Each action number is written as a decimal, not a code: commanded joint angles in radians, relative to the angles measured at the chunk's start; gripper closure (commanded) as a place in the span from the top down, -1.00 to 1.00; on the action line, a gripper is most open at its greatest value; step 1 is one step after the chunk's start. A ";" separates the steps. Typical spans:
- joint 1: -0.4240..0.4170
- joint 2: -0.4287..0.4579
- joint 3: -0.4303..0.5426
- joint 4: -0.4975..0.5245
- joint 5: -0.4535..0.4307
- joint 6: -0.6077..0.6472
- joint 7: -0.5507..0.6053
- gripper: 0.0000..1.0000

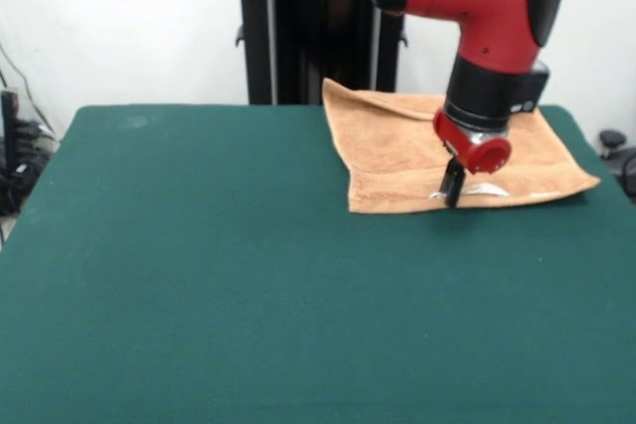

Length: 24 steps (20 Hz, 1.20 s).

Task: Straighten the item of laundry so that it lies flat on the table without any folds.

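Lying on the far right part of the counter, close to the robot's pedestal, the tan-orange rectangular terry towel (397,151) looks mostly spread out, its long near edge running roughly parallel to the counter's front. Towel is not fully flat by my reading: a pale strip, possibly the label or a turned-over hem, shows along the near edge just beside the hand, and the right corner reaches the counter's right side.

Dark green felt-topped counter (199,275) is bare over its whole left and front area.

Red and black arm comes down from above over the towel's right half, hiding part of it. Black hand (453,186) points straight down at the towel's near edge, tips at or touching the cloth. Placement suggests it works that hem, either pinning or pinching it. The hand is closed; whether it grips cloth: cannot tell from this view.
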 commanded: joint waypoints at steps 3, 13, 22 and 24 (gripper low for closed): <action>-0.027 0.030 0.048 -0.053 -0.063 0.119 -0.085 -1.00; -0.094 0.104 0.077 -0.225 -0.117 -0.068 -0.084 -1.00; -0.111 0.153 0.088 -0.351 -0.134 -0.003 -0.089 -1.00; -0.120 0.160 0.098 -0.376 -0.143 0.035 -0.102 -1.00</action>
